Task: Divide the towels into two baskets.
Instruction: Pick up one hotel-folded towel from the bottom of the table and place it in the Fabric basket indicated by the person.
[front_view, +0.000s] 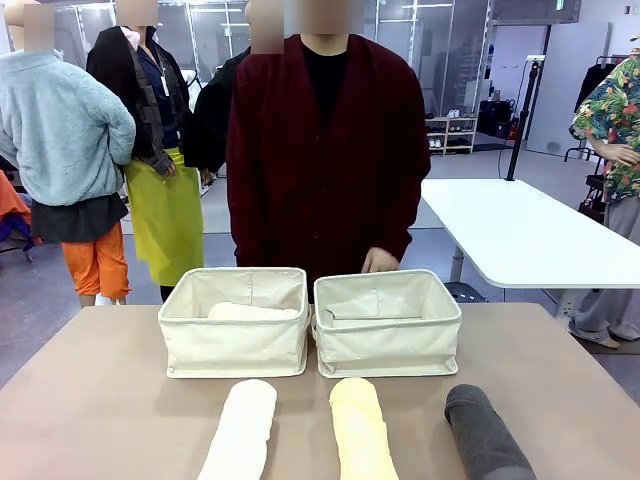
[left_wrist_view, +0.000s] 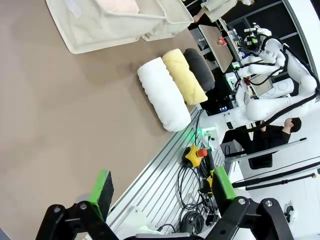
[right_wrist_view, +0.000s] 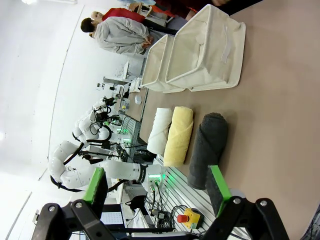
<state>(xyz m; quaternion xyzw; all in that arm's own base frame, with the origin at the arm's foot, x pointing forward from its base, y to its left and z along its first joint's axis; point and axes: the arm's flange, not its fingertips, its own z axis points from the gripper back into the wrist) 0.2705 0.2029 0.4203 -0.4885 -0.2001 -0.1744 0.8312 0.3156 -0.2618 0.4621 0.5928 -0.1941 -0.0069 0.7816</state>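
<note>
Sorting status: largely undone

Left gripper (left_wrist_view: 162, 186) and right gripper (right_wrist_view: 157, 184) are hanging with jaws spread, holding nothing. White towel (front_view: 240, 435), yellow towel (front_view: 362, 432) and grey towel (front_view: 487, 437) are lying along the near table (front_view: 100, 400) edge. Pinkish towel (front_view: 250, 311) is sitting in the left basket (front_view: 235, 345), beside the right basket (front_view: 388, 345).

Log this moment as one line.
pink towel in left basket | white towel, yellow towel, grey towel on table | left claw open | right claw open

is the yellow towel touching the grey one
Apart. The front view shows bare table between the yellow towel and the dark grey towel.
</note>
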